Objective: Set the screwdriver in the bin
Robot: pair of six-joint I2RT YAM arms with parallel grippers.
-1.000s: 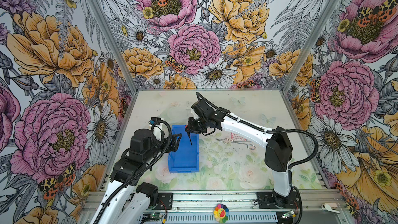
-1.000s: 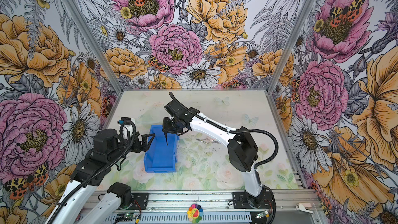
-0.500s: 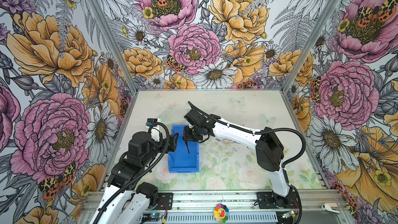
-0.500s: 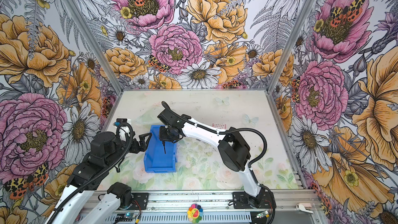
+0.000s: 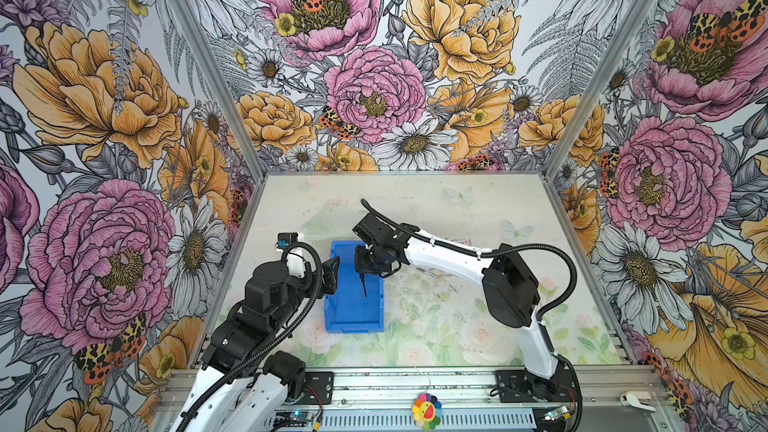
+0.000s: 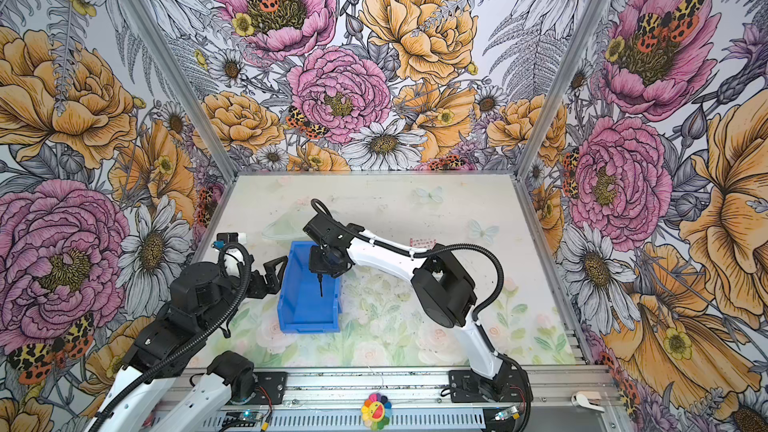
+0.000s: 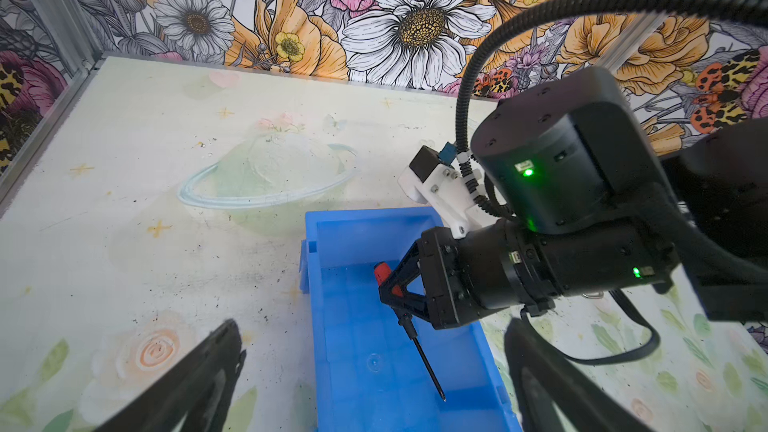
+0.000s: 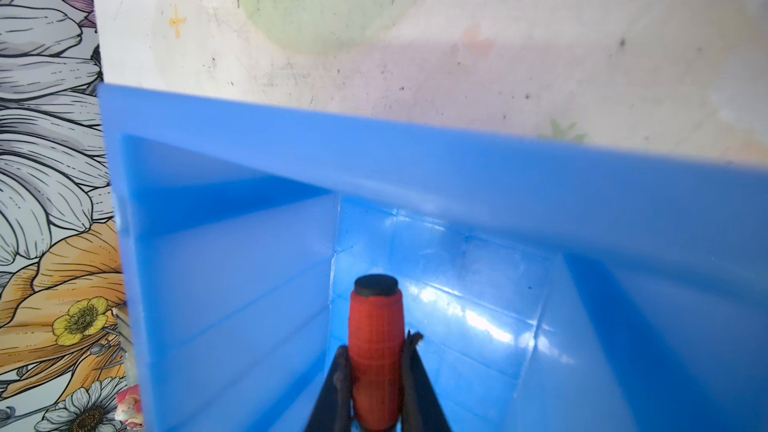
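Note:
The bright blue bin (image 5: 353, 314) (image 6: 305, 314) stands left of the table's middle. My right gripper (image 5: 360, 270) (image 6: 319, 270) reaches across over the bin's far half and is shut on the screwdriver (image 5: 363, 284) (image 6: 320, 286). Its red handle (image 8: 376, 342) sits between the jaws, and the thin black shaft (image 7: 424, 359) slants down inside the bin walls, with the tip just above the floor. My left gripper (image 5: 331, 274) (image 6: 276, 274) (image 7: 374, 326) hangs open beside the bin's left wall and holds nothing.
A silver wire tool (image 5: 432, 271) lies on the mat right of the bin, partly under the right forearm. A small pink patterned packet (image 6: 422, 241) lies farther back. Enclosure walls close in the table on three sides.
The right gripper has carried the screwdriver left and down, from above the bin's far rim to inside its walls. The left gripper has drawn back slightly to the left.

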